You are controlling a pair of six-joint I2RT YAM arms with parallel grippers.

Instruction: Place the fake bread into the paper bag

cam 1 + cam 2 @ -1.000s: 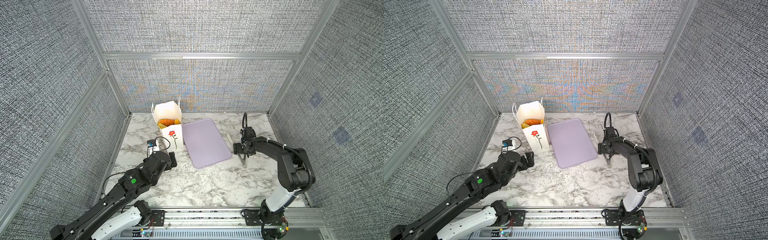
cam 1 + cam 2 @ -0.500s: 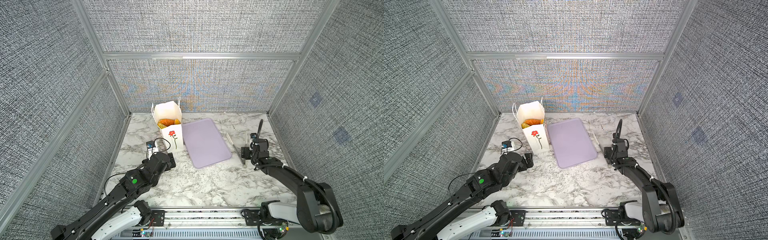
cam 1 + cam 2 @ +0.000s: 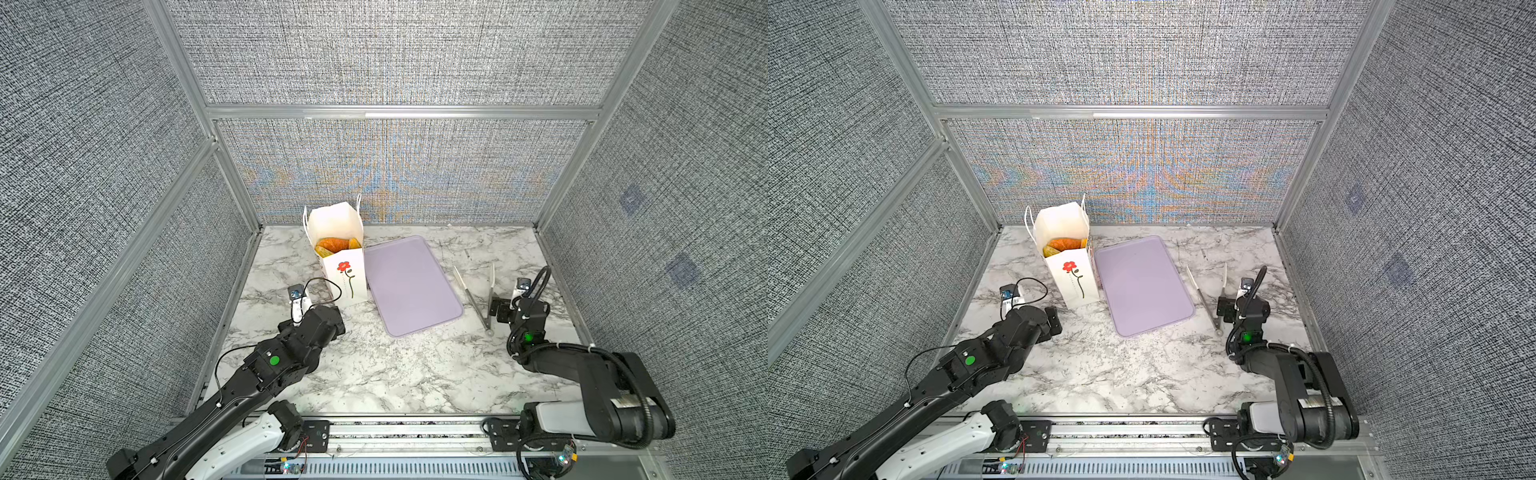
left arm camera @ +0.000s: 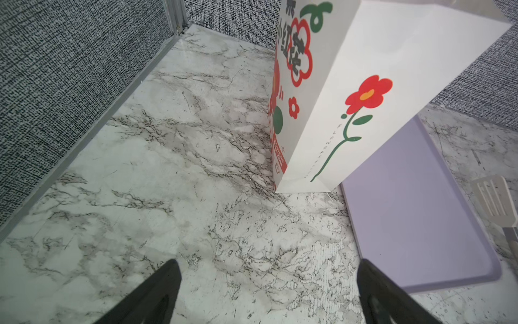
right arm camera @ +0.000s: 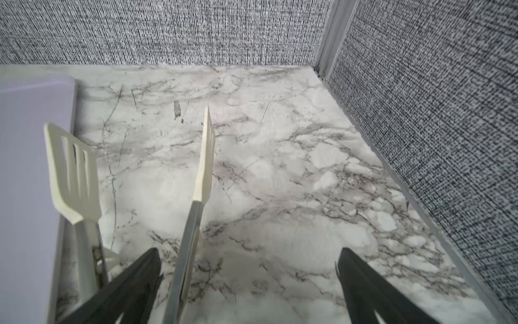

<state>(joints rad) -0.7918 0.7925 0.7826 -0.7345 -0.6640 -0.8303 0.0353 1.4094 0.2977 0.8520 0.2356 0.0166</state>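
Observation:
The white paper bag (image 3: 347,276) (image 3: 1073,280) with a red flower stands upright at the back left of the marble table. Glossy golden fake bread (image 3: 334,245) (image 3: 1061,245) fills it up to the opening. My left gripper (image 3: 338,323) (image 3: 1052,322) hovers low just in front of the bag, open and empty. In the left wrist view the paper bag (image 4: 378,70) rises beyond the open left gripper (image 4: 267,266). My right gripper (image 3: 498,309) (image 3: 1223,309) (image 5: 249,252) is open at the right, and one arm of the tongs (image 5: 203,157) lies loose between its fingers.
A flat lilac tray (image 3: 411,282) (image 3: 1142,282) (image 4: 406,224) (image 5: 25,168) lies bare beside the bag. Metal tongs (image 3: 478,291) (image 3: 1208,295) with cream tips rest spread on the table between the tray and the right gripper. Textured walls enclose three sides.
The right arm pulled back from beside the tray and folded low. Its jaws opened wider. The tongs now lie spread on the table. The left arm barely moved.

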